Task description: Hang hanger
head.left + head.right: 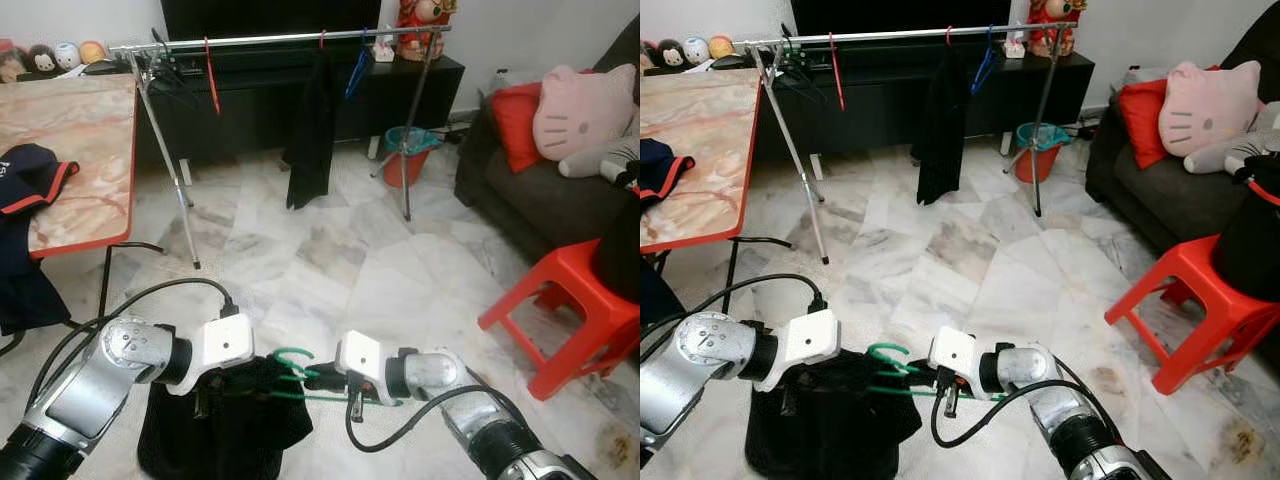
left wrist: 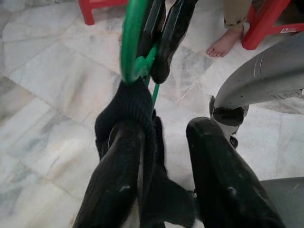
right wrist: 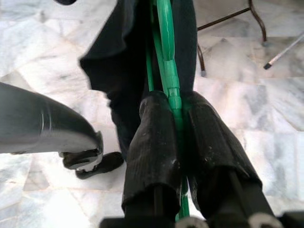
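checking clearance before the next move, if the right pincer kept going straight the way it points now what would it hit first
The right pincer, shut on the green hanger, points toward the robot's left. Going straight on, it would probably first meet the black garment on that hanger, then the left pincer holding the cloth. Depth is hard to judge.

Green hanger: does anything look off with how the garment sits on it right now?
Yes. The black garment hangs bunched to the left of the green hanger, not spread across it. The right gripper pinches the hanger; the left gripper pinches cloth.

you had green hanger [image 1: 292, 362] | black garment [image 1: 225, 420] | black gripper fingers [image 3: 156, 142] | red stool [image 1: 575, 310] | pink cushion [image 1: 582, 110] | white-grey marbled floor [image 1: 330, 260] | you saw pink-marbled red-edged table [image 1: 75, 150]
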